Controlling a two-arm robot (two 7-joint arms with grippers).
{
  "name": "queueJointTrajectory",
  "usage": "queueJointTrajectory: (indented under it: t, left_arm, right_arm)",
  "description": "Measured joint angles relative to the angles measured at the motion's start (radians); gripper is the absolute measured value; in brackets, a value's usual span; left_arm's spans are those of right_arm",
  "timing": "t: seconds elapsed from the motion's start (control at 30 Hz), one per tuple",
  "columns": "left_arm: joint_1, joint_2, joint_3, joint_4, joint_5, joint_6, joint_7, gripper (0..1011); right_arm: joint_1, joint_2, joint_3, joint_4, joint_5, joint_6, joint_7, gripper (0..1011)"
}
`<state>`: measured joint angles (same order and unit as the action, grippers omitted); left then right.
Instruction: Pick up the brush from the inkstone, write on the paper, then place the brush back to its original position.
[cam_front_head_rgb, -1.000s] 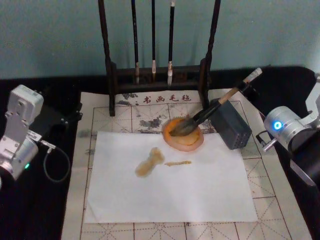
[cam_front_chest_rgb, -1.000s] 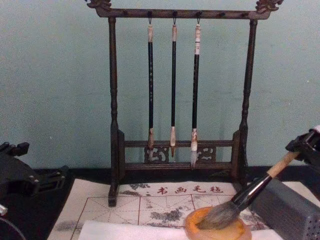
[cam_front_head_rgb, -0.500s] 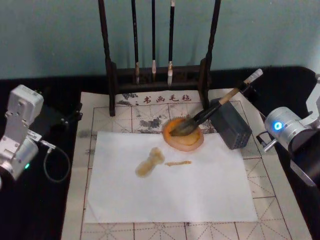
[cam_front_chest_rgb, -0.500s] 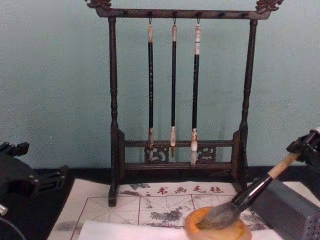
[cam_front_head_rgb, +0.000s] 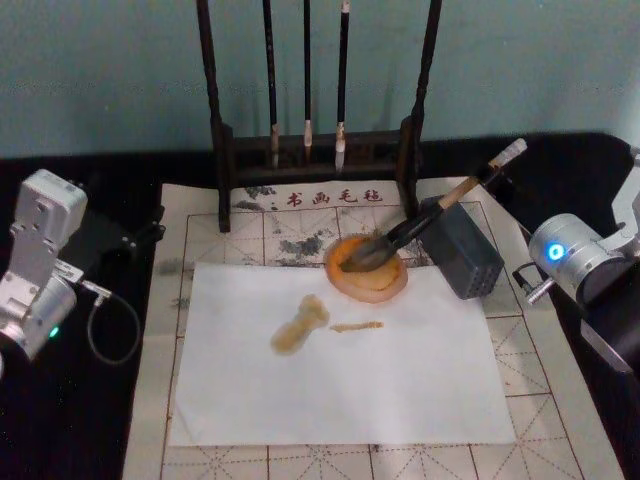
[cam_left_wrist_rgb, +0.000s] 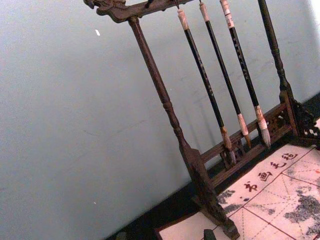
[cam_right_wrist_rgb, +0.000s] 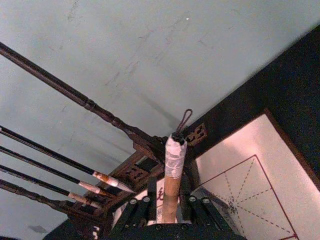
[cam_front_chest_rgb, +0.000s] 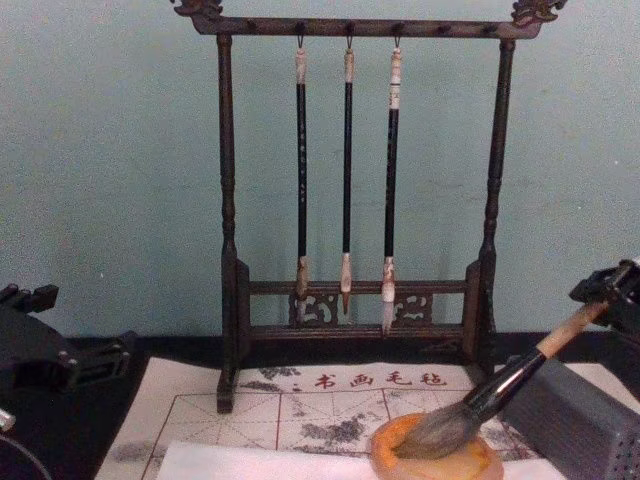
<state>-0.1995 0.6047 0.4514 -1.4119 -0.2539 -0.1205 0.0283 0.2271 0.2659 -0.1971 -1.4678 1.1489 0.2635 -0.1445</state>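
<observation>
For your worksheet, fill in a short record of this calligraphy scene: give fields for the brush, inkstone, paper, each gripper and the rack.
brush: bristles in the dish, handle leaning on the grey block
inkstone: on the paper's far edge
paper: two pale brown marks, lying on the gridded mat
right gripper: jaws around the brush's upper handle
left gripper: parked at left
rack: three thin brushes hanging

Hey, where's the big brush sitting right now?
In the head view the brush lies right of centre, bristles in the inkstone, handle leaning over the grey block, just in front of the brush rack.
</observation>
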Motion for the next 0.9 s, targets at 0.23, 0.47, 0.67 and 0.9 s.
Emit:
queueJointTrajectory:
  t: [0.23,0.47,0.67,0.9]
  left_arm:
    - [0.000,0.000,0.000,0.000,0.000,0.000,0.000,1001]
    - [0.000,0.000,0.000,0.000,0.000,0.000,0.000,1001]
    - [0.000,0.000,0.000,0.000,0.000,0.000,0.000,1001]
    - [0.000,0.000,0.000,0.000,0.000,0.000,0.000,1001]
  right_arm:
    - [0.000,0.000,0.000,0.000,-0.001,0.001,0.001,470]
    - [0.000,0.000,0.000,0.000,-0.002,0.001,0.001,711]
    - [0.000,0.000,0.000,0.000,-0.002,0.001,0.001,877]
    - [0.000,0.000,0.000,0.000,-0.002,0.001,0.001,1002]
